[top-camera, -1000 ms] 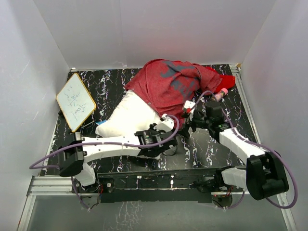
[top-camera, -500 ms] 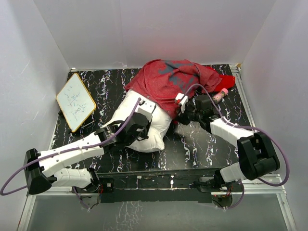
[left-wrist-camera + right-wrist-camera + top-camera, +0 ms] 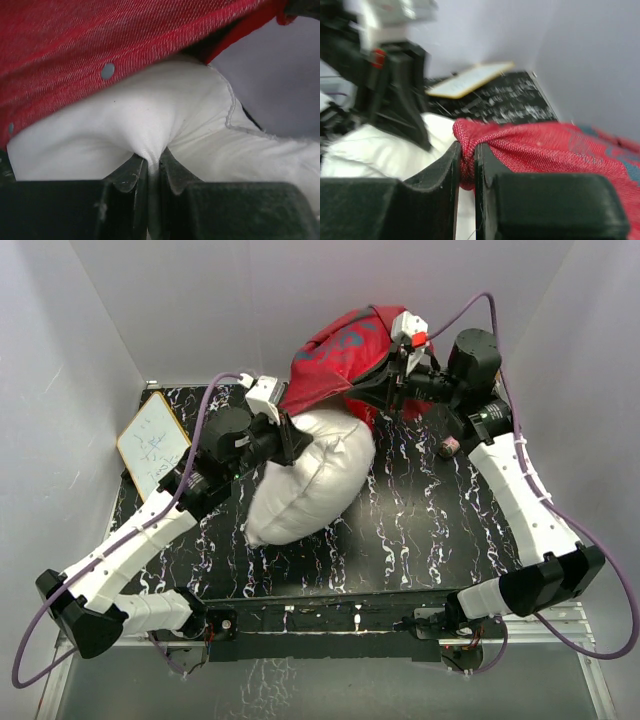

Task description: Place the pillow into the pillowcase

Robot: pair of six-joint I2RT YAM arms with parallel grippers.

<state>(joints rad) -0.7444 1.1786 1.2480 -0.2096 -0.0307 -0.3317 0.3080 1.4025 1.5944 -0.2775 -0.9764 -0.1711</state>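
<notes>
The plump white pillow [image 3: 310, 480] hangs tilted over the middle of the table, its top end tucked under the red pillowcase [image 3: 345, 355]. My left gripper [image 3: 290, 440] is shut on a fold of the pillow [image 3: 150, 115] just below the pillowcase edge [image 3: 100, 40]; the left wrist view shows white cloth pinched at the left gripper [image 3: 153, 162]. My right gripper [image 3: 385, 390] holds the pillowcase up near the back wall. In the right wrist view the right gripper [image 3: 467, 150] is shut on a bunched red hem of the pillowcase [image 3: 545, 150], with the pillow [image 3: 370, 150] below.
A small wood-framed whiteboard [image 3: 153, 445] lies at the table's left edge. A small pink-capped object [image 3: 448, 446] lies on the black marbled table [image 3: 420, 530] at the right. White walls close in the back and both sides.
The right gripper shut on the pillowcase and lifted it up and back. The left arm swung from the front to the pillow's top end and raised it under the pillowcase.
</notes>
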